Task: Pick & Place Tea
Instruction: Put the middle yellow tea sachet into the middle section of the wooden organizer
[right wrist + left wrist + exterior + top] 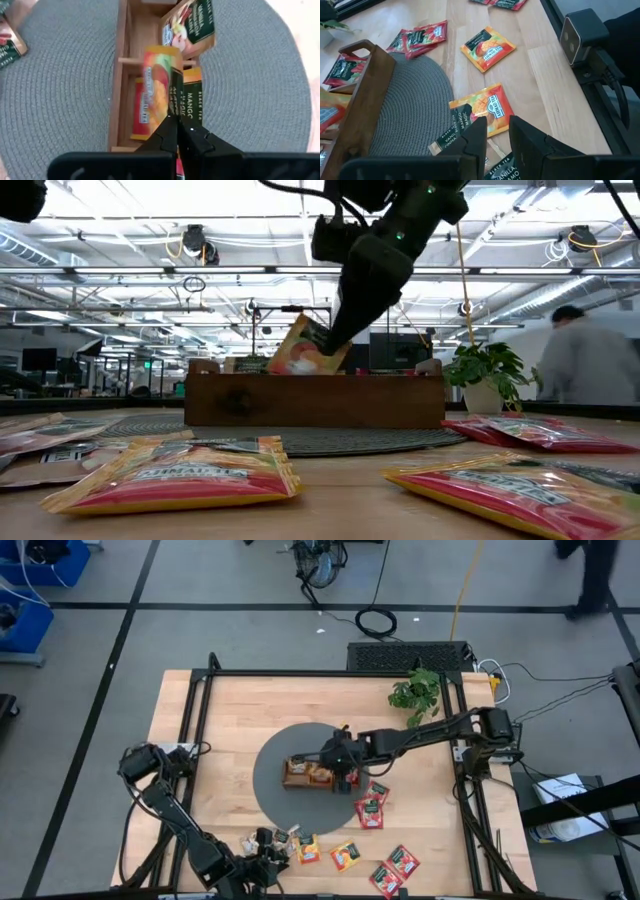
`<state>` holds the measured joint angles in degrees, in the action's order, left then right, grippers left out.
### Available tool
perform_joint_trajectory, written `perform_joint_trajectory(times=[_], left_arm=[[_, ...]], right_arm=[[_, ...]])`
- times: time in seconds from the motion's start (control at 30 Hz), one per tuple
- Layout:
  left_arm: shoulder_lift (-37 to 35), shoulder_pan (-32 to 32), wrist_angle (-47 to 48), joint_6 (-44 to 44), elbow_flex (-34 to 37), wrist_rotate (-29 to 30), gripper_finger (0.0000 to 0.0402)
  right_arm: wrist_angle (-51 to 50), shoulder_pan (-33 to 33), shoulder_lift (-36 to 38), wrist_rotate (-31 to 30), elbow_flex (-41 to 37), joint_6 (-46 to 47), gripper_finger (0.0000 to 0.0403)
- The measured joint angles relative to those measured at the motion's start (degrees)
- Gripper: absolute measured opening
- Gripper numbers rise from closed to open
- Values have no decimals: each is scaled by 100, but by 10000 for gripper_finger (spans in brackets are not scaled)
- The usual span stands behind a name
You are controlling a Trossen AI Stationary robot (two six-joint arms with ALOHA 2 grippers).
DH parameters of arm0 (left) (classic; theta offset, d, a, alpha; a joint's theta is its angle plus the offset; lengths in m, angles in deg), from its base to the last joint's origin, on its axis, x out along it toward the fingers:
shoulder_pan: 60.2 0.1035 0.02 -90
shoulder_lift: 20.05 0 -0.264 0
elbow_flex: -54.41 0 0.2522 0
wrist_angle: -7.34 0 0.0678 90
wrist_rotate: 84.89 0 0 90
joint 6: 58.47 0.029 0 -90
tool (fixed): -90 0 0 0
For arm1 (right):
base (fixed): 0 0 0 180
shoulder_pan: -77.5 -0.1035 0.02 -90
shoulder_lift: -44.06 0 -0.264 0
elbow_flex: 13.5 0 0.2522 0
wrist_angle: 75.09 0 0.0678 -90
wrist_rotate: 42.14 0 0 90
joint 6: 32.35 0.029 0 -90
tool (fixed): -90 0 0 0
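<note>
My right gripper [177, 122] is shut on an orange mango tea sachet [157, 85] over the brown wooden tray [120, 100], which stands on a round grey mat [275, 780] at mid-table. More sachets are in the tray: one leans in a compartment [192, 30], others lie under the held one [142, 112]. My left gripper [497, 132] is open near the table's near edge, just above loose orange [487, 107] and black vanilla sachets [447, 140]. Red sachets [372, 805] lie right of the tray. My right gripper pinches the orange sachet by its right-hand side [169, 107] between the two fingers, coming from above and slanting down. The sachet [300, 350] sticks out tilted to the left of the fingertips, its top above them. Its lower end dips behind the tray's near wall [315, 400].
More orange [345, 855] and red sachets [395, 865] lie scattered along the near edge. A potted plant [415, 690] stands at the far right of the table. Black frame rails [200, 720] border the tabletop. A person [590, 360] stands in the room behind.
</note>
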<state>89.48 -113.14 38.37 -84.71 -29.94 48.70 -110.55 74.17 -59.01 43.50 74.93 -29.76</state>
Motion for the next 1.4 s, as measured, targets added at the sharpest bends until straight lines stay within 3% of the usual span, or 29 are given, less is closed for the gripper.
perform_joint_trajectory(times=[0.3,0.6,0.8,1.13,1.4], left_arm=[[0,10,76,-87,0,33,88],[0,41,99,-85,0,188,88],[0,92,118,-83,0,186,88],[0,0,254,-164,0,184,88],[0,-46,321,-236,0,190,88]], right_arm=[[-761,9,125,22,401,-64,0],[-2239,15,-123,108,1565,-259,0],[-3042,52,-657,614,2434,-537,0],[-3891,63,-1777,396,3457,-651,0],[-4125,185,-1895,293,3571,-767,0]])
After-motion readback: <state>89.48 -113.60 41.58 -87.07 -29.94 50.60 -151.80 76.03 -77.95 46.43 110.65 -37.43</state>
